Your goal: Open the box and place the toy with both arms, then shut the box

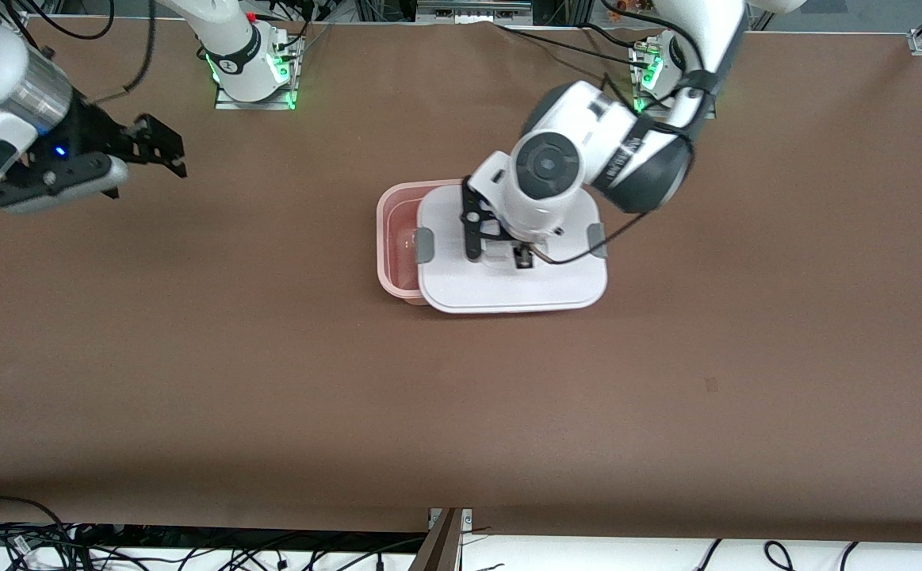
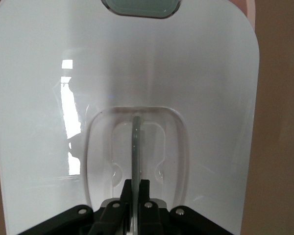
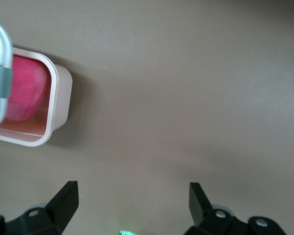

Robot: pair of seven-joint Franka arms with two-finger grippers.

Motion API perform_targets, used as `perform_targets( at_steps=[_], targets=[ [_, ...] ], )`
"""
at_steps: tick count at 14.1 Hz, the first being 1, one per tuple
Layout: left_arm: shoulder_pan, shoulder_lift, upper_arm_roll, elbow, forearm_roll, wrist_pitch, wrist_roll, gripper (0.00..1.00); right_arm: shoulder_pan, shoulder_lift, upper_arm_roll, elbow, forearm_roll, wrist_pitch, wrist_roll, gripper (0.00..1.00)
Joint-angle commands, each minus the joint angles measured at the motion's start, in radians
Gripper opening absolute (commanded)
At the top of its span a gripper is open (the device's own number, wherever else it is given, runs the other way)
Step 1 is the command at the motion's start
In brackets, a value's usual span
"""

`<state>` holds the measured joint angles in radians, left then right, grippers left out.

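Over the box (image 1: pixel 399 242), left hand (image 1: pixel 500 255) clamped on the lid (image 1: pixel 512 281) handle (right hand (image 1: pixel 161 151) wide open, empty).

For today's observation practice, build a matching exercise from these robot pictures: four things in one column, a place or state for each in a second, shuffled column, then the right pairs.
Things
1. lid
2. toy
3. left gripper
4. right gripper

Places or states
A. open, over bare table toward the right arm's end
B. inside the box, partly under the lid
C. shut on the lid's clear handle
D. white, held in the air, offset so one end of the box shows open

Pairs: 1-D, 2-B, 3-C, 4-A
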<state>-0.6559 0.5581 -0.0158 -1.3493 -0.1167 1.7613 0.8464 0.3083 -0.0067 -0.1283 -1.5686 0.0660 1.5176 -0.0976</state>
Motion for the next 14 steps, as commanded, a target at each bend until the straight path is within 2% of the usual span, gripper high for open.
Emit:
perform_targets(
  at_steps=[1, 4, 7, 10, 14],
  targets=[
    [-0.063, 0.052, 0.020, 0.078, -0.012, 0.013, -0.055, 0.00, -0.064, -0.098, 0.065, -0.097, -0.002, -0.011, 0.085, 1.00],
    [-0.122, 0.080, 0.026, 0.088, 0.000, 0.044, -0.141, 0.00, -0.064, -0.096, 0.064, -0.084, -0.011, -0.022, 0.127, 1.00],
    [-0.129, 0.097, 0.026, 0.088, 0.006, 0.060, -0.142, 0.00, -0.066, -0.079, 0.065, -0.056, -0.067, -0.014, 0.127, 1.00],
    [-0.129, 0.103, 0.025, 0.085, 0.035, 0.061, -0.142, 0.00, -0.071, -0.039, 0.061, 0.004, -0.077, -0.020, 0.110, 1.00],
    [-0.129, 0.106, 0.025, 0.078, 0.054, 0.060, -0.171, 0.00, -0.075, -0.035, 0.047, 0.019, -0.077, -0.017, 0.107, 1.00]
  ],
)
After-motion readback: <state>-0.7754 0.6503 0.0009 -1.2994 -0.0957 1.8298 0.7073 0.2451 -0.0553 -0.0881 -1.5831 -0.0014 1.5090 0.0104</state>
